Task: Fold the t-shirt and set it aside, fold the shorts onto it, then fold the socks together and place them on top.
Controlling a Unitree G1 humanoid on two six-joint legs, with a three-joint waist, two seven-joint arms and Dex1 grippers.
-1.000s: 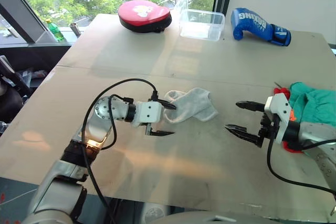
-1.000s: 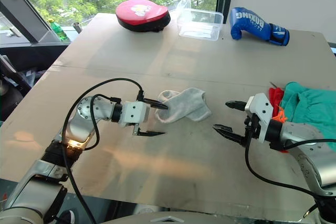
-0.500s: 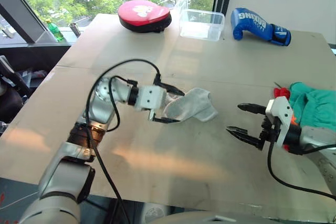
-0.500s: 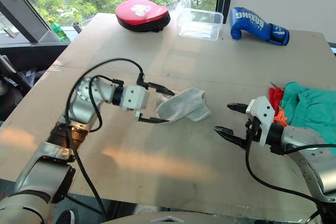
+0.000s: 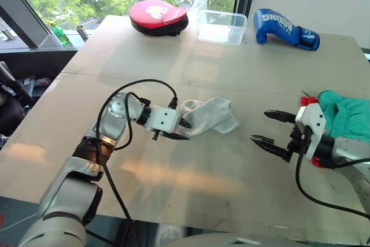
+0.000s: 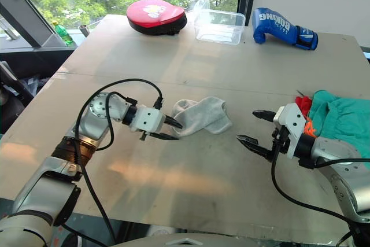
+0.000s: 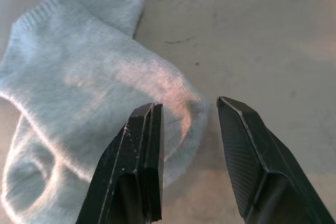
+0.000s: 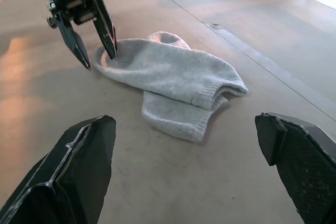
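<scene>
If you keep closing the left gripper (image 5: 180,130) now, you risk snagging one layer of the socks (image 5: 209,115); the right gripper (image 5: 272,129) is open.

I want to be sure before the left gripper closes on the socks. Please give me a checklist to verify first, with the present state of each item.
1. Left gripper still partly open: ok; a gap shows between its fingers in the left wrist view.
2. Sock edge between the fingers: ok; one finger lies over the socks, the other over bare table.
3. Both socks caught by one pinch: cannot tell; they overlap, but the layers at the fingertips are unclear.
4. Right gripper out of the way: ok; open, apart from the socks.
5. Shorts ready to receive the socks: ok; they lie folded.
</scene>
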